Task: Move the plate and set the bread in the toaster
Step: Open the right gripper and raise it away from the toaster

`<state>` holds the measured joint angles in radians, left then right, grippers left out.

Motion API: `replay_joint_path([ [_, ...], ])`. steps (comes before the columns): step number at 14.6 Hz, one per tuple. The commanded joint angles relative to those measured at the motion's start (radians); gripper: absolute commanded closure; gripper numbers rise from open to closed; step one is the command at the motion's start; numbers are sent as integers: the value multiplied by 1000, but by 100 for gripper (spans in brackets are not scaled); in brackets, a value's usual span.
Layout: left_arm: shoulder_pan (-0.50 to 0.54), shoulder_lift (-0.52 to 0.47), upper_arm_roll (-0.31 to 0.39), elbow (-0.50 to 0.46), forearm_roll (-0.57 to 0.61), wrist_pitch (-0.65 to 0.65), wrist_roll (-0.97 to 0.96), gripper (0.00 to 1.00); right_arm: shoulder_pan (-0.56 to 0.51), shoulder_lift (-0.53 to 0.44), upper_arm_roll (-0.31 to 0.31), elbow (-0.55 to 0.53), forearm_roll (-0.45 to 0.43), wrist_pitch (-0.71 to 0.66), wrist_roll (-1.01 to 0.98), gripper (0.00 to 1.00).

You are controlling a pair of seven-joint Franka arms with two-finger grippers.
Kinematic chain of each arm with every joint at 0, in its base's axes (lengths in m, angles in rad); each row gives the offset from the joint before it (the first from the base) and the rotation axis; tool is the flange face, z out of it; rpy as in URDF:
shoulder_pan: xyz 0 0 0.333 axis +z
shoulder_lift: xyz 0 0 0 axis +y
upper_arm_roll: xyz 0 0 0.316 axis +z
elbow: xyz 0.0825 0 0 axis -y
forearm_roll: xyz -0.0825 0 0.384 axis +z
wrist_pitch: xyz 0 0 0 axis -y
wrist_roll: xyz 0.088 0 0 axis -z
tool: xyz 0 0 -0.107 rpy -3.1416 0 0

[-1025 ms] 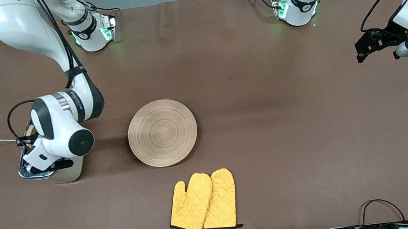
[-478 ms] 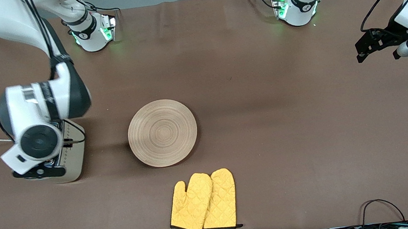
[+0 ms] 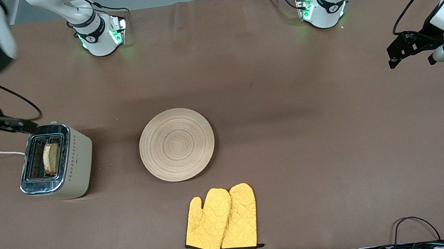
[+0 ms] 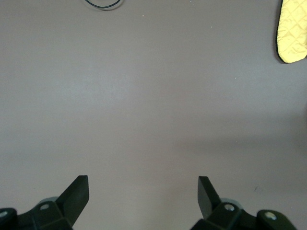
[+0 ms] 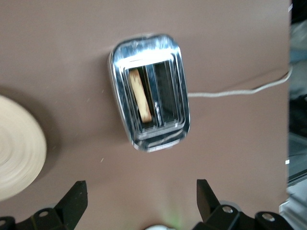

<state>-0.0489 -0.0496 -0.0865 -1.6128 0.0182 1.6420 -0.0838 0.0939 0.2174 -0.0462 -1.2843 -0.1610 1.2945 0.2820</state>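
Note:
The cream toaster (image 3: 77,157) with a chrome top stands near the right arm's end of the table. The brown bread (image 3: 51,158) stands upright in the slot nearer the plate. The tan wooden plate (image 3: 177,144) lies bare at mid-table, beside the toaster. My right gripper (image 3: 15,143) is open and empty, raised high above the table by the toaster. Its wrist view looks down on the toaster (image 5: 146,139), the bread (image 5: 140,101) and the plate's edge (image 5: 17,148) past the open gripper (image 5: 141,201). My left gripper (image 3: 396,54) waits open at the left arm's end over bare table (image 4: 143,191).
A pair of yellow oven mitts (image 3: 221,220) lies nearer the front camera than the plate; one mitt's edge shows in the left wrist view (image 4: 292,31). The toaster's white cord (image 3: 10,153) runs off the table's end, also in the right wrist view (image 5: 240,91).
My right arm has lifted up and away from the toaster, uncovering it with the bread standing in its slot. The left arm, plate and mitts have not moved.

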Motion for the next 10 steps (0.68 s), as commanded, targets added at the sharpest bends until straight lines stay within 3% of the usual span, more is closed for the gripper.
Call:
replay_joint_path([
  [1, 3, 8, 2, 24, -12, -13, 15, 0, -86, -70, 14, -71, 84, -20, -52, 0],
  [3, 3, 8, 2, 24, -12, -11, 16, 0, -118, -108, 14, -119, 93, 24, -169, 0],
  [5, 3, 10, 2, 22, -12, -5, 16, 0, -158, -134, 14, -168, 165, 92, -234, 0],
  [7, 3, 8, 2, 21, -11, 1, 16, 0, -154, -292, 16, -417, 173, 310, -244, 0],
  [8, 3, 8, 2, 21, -11, 1, 15, 0, -152, -343, 19, -493, 173, 390, -259, 0],
  [10, 3, 10, 2, 21, -9, 1, 15, 0, -152, -349, 19, -495, 173, 408, -311, 0],
])
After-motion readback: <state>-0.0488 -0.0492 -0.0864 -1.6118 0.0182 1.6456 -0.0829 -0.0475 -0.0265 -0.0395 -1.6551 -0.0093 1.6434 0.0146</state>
